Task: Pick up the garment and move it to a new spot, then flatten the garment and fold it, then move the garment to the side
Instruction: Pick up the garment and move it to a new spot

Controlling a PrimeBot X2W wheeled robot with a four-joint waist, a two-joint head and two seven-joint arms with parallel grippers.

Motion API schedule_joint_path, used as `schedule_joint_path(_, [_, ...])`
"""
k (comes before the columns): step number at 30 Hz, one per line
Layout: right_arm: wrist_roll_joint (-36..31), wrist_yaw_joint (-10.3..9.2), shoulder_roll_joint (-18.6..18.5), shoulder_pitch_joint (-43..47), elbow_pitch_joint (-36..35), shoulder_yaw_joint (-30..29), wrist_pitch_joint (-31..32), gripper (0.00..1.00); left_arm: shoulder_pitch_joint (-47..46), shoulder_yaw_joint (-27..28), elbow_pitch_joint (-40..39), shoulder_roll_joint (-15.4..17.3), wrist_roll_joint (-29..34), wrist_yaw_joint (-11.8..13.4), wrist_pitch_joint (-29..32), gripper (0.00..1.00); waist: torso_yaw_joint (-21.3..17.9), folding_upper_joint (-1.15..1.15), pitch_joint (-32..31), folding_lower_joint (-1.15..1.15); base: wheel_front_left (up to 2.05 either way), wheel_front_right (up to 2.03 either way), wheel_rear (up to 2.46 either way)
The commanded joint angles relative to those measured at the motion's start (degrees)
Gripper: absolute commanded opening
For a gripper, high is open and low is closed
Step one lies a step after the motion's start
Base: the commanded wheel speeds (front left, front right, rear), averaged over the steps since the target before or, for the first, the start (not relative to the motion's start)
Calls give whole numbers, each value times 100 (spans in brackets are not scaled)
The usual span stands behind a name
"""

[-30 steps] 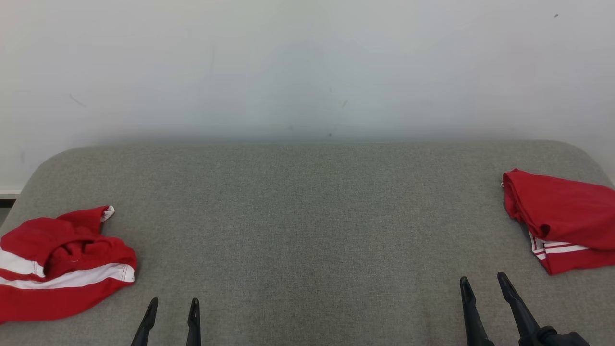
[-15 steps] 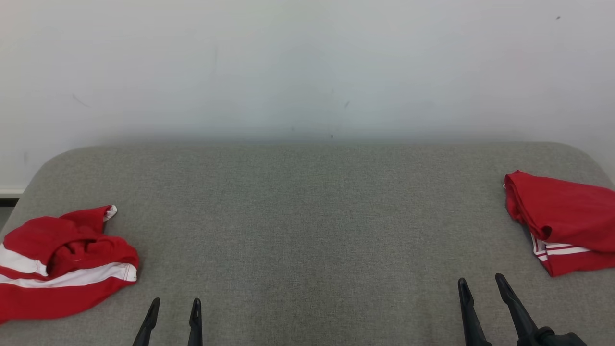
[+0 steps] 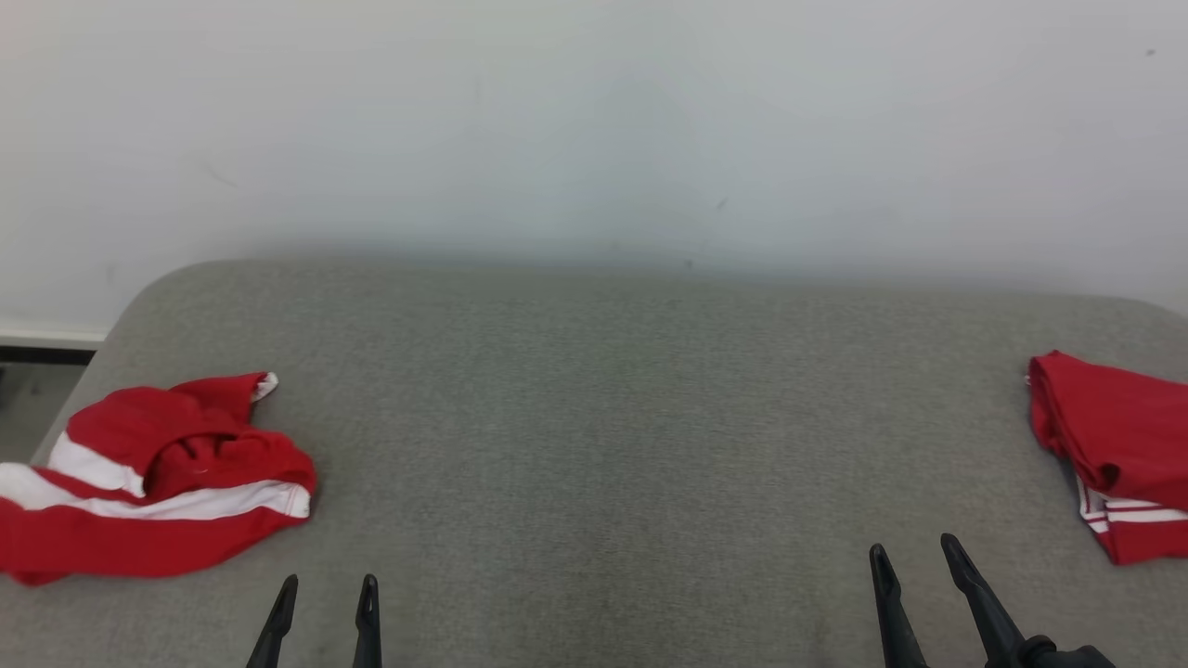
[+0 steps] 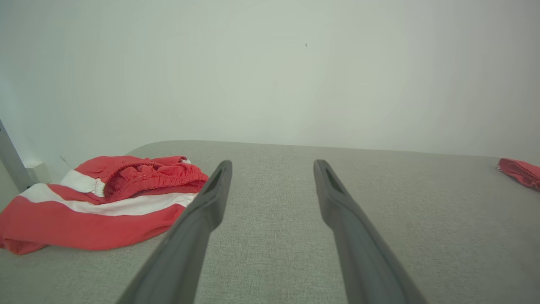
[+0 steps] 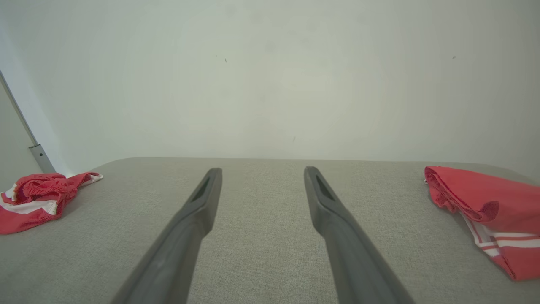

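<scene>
The crumpled garment (image 3: 158, 482) is coloured red and is crossed by broad white bands. The folded garment (image 3: 1114, 436) is likewise red, with thin white stripes seen at its lower edge. The bench (image 3: 594, 417) is covered in plain grey woven cloth. The wall (image 3: 594, 121) is painted off-white and marked by a few dark specks. The left gripper (image 3: 329, 580) and right gripper (image 3: 911, 543) are finished in black.

My head is swinging left, nothing on the table moving: the crumpled garment (image 3: 158, 482) is drifting rightward from the frame's lower left, the folded garment (image 3: 1114, 436) slipping past the right edge.
</scene>
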Motion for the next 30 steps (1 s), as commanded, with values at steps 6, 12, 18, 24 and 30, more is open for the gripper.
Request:
schedule_joint_path(6, [26,-12,11,4,5,38,-4,100,0,55,-44,-9,-53,42,-13,100,615,0,42,0,0,0,0])
schedule_joint_path(12, [31,-12,3,-19,3,49,-3,100,33,89,-64,-9,-74,69,-13,100,1002,0,52,0,0,0,0])
schedule_joint_path(18, [36,-12,20,-35,-1,43,-4,100,55,93,-60,-9,-59,71,-13,100,1450,0,73,0,0,0,0])
schedule_joint_path(24, [1,-12,-21,-26,4,77,-3,100,56,134,-20,-9,-16,38,-12,100,1847,0,109,0,0,0,0])
schedule_joint_path(30, [-22,-12,-17,6,-14,73,-4,100,85,189,-32,-10,-29,71,-13,100,2143,0,125,0,0,0,0])
